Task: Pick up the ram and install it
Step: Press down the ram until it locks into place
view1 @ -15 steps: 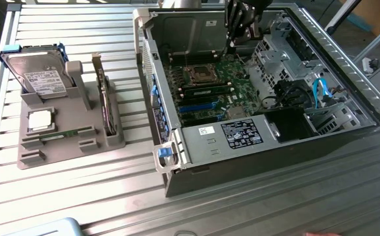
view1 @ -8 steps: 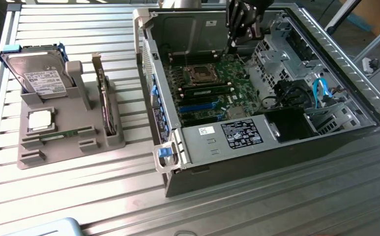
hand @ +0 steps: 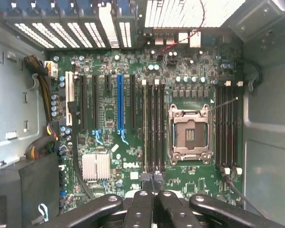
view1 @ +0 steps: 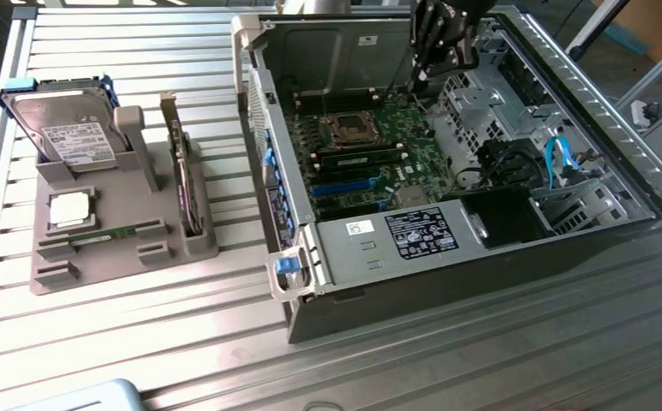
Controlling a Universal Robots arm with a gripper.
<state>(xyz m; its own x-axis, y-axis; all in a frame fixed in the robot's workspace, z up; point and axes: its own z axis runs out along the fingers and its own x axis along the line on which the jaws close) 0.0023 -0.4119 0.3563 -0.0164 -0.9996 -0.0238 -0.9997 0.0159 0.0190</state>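
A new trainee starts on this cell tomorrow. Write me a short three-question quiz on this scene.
1. On which side of the exterior view does the holder stand?
2. True or false: the gripper holds the ram.
3. The gripper hangs over: A) the open case; B) the holder; C) a keyboard.

Key
1. The exterior view's left.
2. False: the ram lies in the holder.
3. A.
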